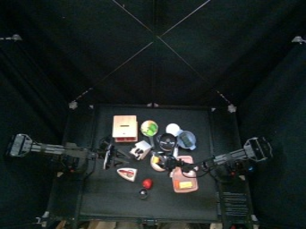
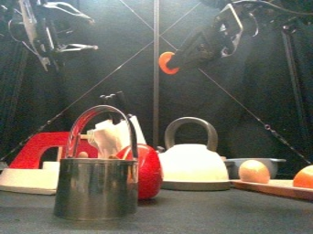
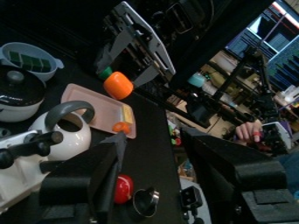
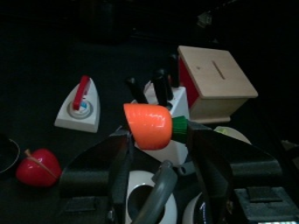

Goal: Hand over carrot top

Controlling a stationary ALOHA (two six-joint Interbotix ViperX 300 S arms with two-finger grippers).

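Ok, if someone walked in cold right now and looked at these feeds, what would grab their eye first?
Probably the orange carrot top with its green stub, pinched in the right gripper and held up in the air above the table; in the front view it hangs high against the dark curtain. Next, the shiny metal cup standing large at the table's front edge, with the red apple just behind it and the white kettle to its right.

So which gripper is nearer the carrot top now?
Right. The right gripper is shut on the carrot top, held up above the table; the left gripper hangs apart on the other side, not touching.
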